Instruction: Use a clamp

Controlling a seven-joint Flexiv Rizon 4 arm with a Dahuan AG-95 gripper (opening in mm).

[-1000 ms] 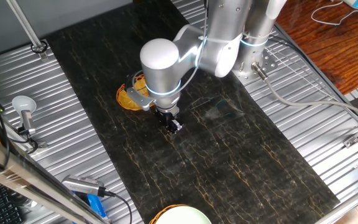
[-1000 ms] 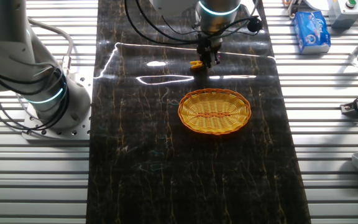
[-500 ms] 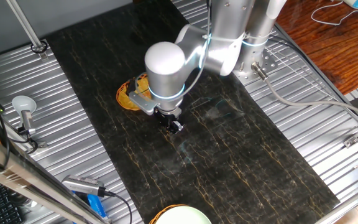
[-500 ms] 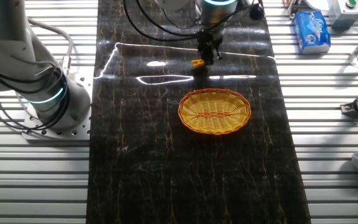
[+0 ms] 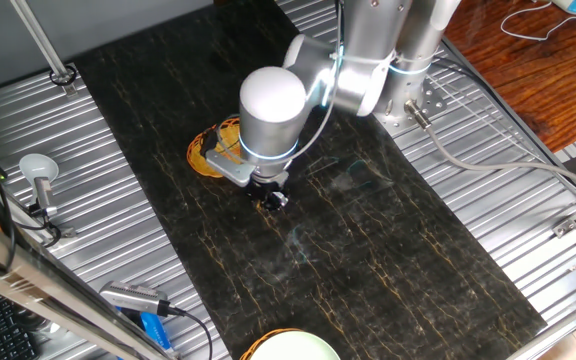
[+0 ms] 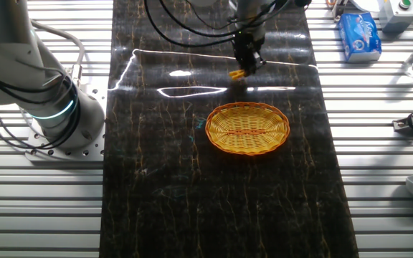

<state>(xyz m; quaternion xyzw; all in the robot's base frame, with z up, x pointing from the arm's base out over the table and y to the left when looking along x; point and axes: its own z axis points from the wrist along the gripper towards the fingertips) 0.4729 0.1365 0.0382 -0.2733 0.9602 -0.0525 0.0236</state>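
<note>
The clamp is a tiny yellow-orange clip that hangs at the tip of my gripper, just beyond the far rim of the round woven basket. The fingers look closed on the clip. In the one fixed view my gripper points down at the dark mat, and the arm's white wrist hides part of the basket. The clip itself is too small to make out there.
A second arm's base stands on the slatted metal at the left. A blue packet lies at the far right. A white bowl sits at the mat's near edge, with a white stand and blue-tipped tool nearby.
My gripper has shifted a little sideways along the basket's far side, and the yellow-orange clip has moved with it.
</note>
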